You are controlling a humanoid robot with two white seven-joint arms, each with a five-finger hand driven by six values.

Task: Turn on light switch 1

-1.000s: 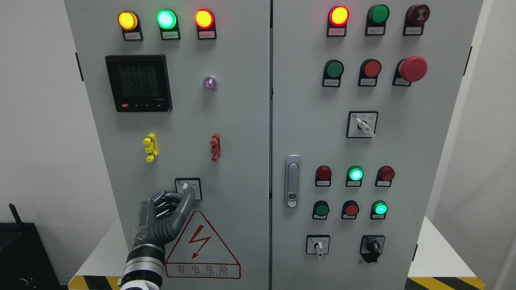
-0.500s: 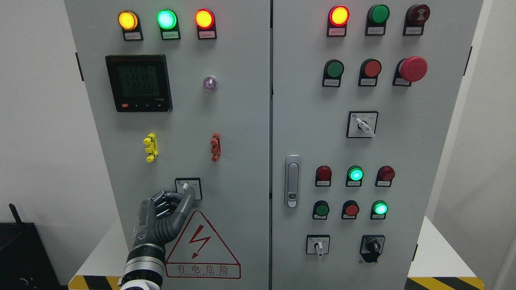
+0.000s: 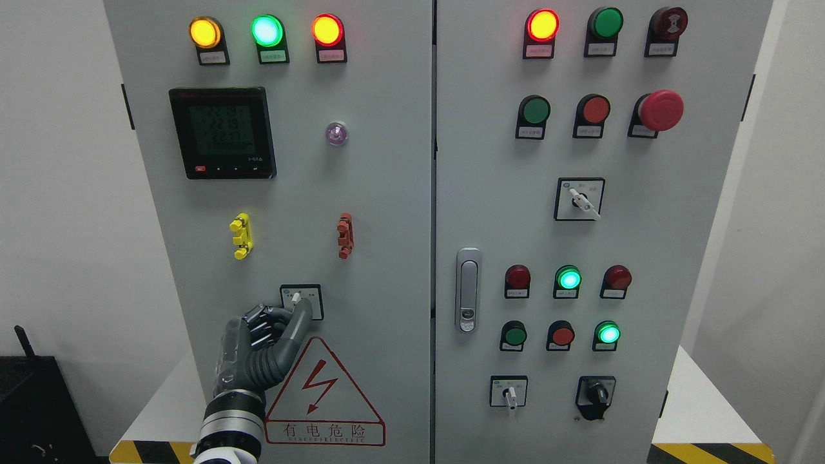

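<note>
A grey two-door control cabinet filled the view, standing on a white worktop between pale walls. The switch, a small white toggle in a square plate, sat on the left door just above the warning triangle. The left robot hand came up from the lower left beside that triangle, most fingers curled in and one dark finger extended so that its tip met the plate just below and right of the toggle; it grasped nothing. Compared with the views half a second and one second earlier, hand and toggle showed no visible shift; only the digits on the meter, well above the triangle, flickered. The lamps were unchanged. The switch therefore appeared not yet thrown, contact being made but the push apparently pending. The right hand was out of view.
</note>
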